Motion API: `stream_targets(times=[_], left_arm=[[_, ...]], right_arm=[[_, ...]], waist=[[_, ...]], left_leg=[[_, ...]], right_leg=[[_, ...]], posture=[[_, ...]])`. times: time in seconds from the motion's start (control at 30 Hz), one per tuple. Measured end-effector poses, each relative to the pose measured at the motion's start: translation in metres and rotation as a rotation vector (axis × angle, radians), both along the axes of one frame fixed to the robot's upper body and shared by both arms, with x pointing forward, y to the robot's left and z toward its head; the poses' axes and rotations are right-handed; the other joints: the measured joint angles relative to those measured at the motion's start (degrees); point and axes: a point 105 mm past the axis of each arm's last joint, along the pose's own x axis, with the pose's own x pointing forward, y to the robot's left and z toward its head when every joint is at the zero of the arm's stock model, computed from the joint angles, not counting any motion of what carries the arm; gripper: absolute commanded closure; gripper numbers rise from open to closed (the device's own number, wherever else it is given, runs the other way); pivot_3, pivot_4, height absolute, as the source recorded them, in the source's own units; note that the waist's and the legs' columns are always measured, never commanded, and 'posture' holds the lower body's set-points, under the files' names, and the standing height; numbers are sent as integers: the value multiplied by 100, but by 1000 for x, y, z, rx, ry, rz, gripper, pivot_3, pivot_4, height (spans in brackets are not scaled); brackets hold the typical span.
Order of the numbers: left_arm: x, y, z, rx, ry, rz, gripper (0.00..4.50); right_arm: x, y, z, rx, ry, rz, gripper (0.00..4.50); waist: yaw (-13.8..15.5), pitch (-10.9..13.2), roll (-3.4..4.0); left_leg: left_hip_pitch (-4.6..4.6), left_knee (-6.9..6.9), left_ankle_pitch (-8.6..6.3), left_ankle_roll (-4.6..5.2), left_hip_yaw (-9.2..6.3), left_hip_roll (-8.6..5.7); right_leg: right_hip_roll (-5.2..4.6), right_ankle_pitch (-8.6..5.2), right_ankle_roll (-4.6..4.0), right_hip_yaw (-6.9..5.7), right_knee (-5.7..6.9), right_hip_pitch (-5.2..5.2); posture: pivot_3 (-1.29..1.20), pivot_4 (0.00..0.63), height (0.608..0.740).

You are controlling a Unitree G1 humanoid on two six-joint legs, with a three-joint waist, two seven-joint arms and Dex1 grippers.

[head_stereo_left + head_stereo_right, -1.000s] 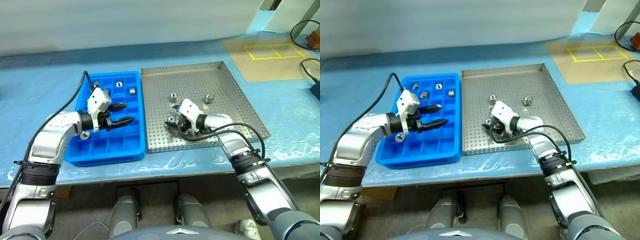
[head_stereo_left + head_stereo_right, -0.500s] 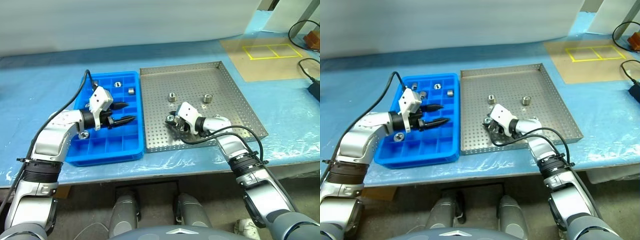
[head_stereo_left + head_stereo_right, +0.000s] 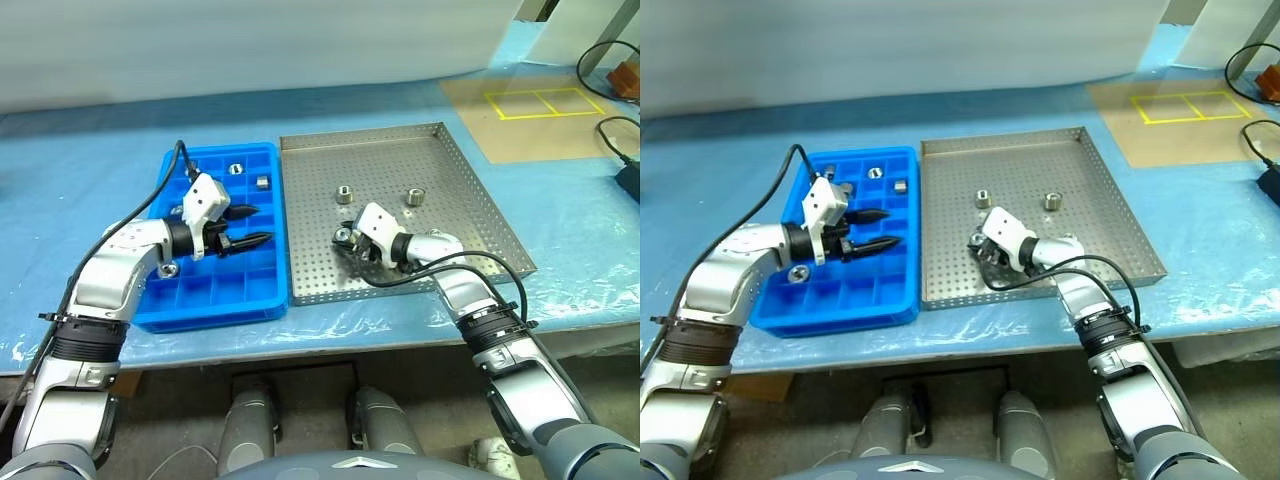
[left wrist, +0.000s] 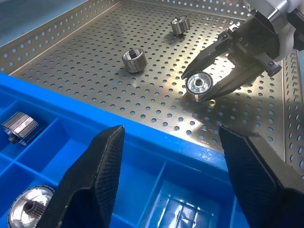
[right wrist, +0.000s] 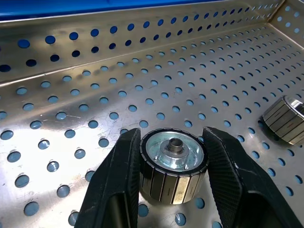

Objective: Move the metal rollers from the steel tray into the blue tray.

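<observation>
The steel tray (image 3: 497, 210) lies right of the blue tray (image 3: 230, 292). My right gripper (image 3: 343, 238) is low over the steel tray's front left part, shut on a metal roller (image 5: 173, 166) that stands on the perforated floor. Two other metal rollers (image 3: 344, 195) (image 3: 416, 197) lie loose farther back in the tray. My left gripper (image 3: 255, 226) hovers open and empty over the blue tray's middle compartments, pointing toward the steel tray. Several rollers lie in the blue tray, among them one (image 3: 236, 169) at the back and another (image 3: 262, 182) beside it.
A blue plastic sheet covers the table (image 3: 80, 150). At the back right lies a tan board (image 3: 530, 115) marked with yellow tape, with black cables (image 3: 622, 135) beyond it. The table's front edge runs just below both trays.
My right gripper has closed on the roller in the steel tray. Both arms stay in place; the left gripper remains open.
</observation>
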Motion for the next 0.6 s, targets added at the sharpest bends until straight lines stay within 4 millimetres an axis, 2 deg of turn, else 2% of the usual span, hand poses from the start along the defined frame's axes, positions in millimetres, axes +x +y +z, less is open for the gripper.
stream_targets(times=[0.03, 0.2, 0.4, 0.53, 0.6], left_arm=[[0, 0, 0, 1, 0, 0, 1171], [0, -1, 0, 2, -2, -7, 1171], [1, -7, 0, 4, -1, -31, 1171], [0, -19, -1, 16, -2, -101, 1171], [-1, -32, -2, 61, -10, -186, 1171]], right_arm=[[-2, 1, 0, 4, 12, 8, 2927], [-5, 1, -4, 15, 41, 3, 1238], [-2, -2, -2, 50, 70, -33, 1238], [0, -8, 22, 105, 16, -54, 1238], [-3, -17, 38, 87, -30, -55, 1238]], waist=[[0, 0, 0], [0, 0, 0], [-1, 0, 0], [13, 0, 0], [57, 0, 0]], left_leg=[[0, 0, 0, 0, 0, 1], [0, 0, 0, 0, 0, 1], [-1, 0, 1, -1, 0, 1], [-1, 0, 1, -1, 0, 1], [0, 1, 1, -1, 0, -1]], right_leg=[[0, 0, 0, 0, 0, 0], [1, 1, 0, 0, 1, -1], [1, 1, -2, 1, 0, -2], [1, 1, -2, 1, 0, -1], [0, 2, -1, 1, -1, 2]], posture=[[-165, 150, 740], [-169, 150, 740], [-185, 150, 740], [-185, 150, 740], [-202, 150, 740]])
